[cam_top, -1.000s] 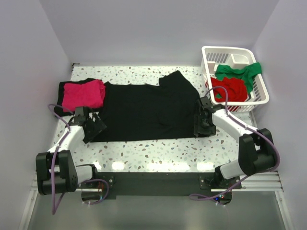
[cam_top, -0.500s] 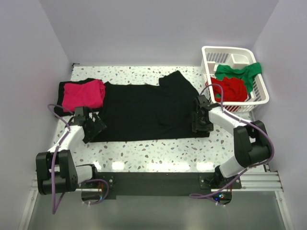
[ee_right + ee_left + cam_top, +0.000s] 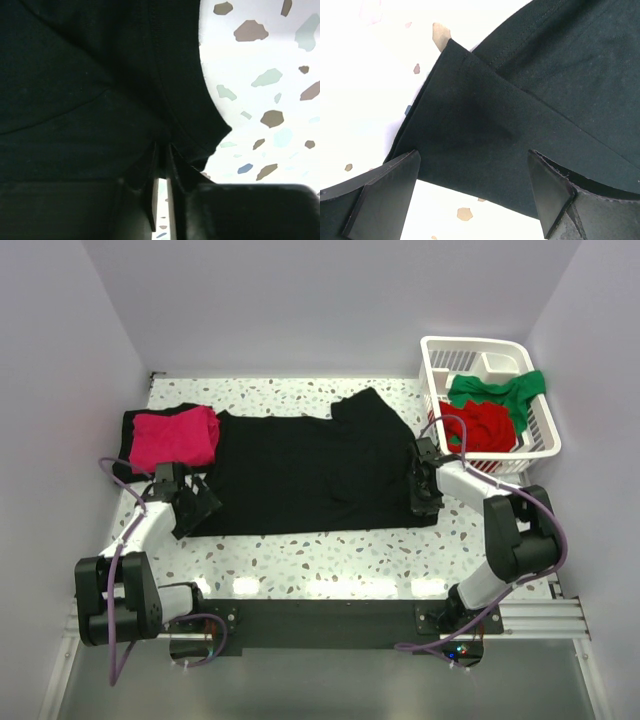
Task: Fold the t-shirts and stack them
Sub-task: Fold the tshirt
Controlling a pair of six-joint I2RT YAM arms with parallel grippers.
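Black shirt (image 3: 300, 475) lies spread flat on the table (image 3: 330, 550), one sleeve reaching toward the far edge.

Off its left far corner sits a folded pink shirt (image 3: 175, 437), resting on folded black cloth (image 3: 133, 426) that shows along the pink shirt's left and far edges. To the right of the black shirt stands a white basket (image 3: 541, 443), and inside it a red shirt (image 3: 482, 425) lies bunched with a green shirt (image 3: 500, 390) draped across the far side of it.

The left claw (image 3: 195, 504) is at the black shirt's near left corner. In the left wrist view the claw (image 3: 470, 200) stands wide, its two fingers (image 3: 385, 195) far apart with a folded flap of the black shirt (image 3: 520, 100) lying between and beyond them on the speckled table (image 3: 360, 75). Neither finger presses the cloth that I can see.

The right claw (image 3: 424, 490) is at the black shirt's right edge, near its near corner. The right wrist view shows this claw (image 3: 162, 150) drawn narrow, only a thin slit left between the fingers. The black shirt (image 3: 75, 75) puckers into creases that meet at the tips, so it grips the hem there. Bare table (image 3: 260, 75) shows just right of that edge.
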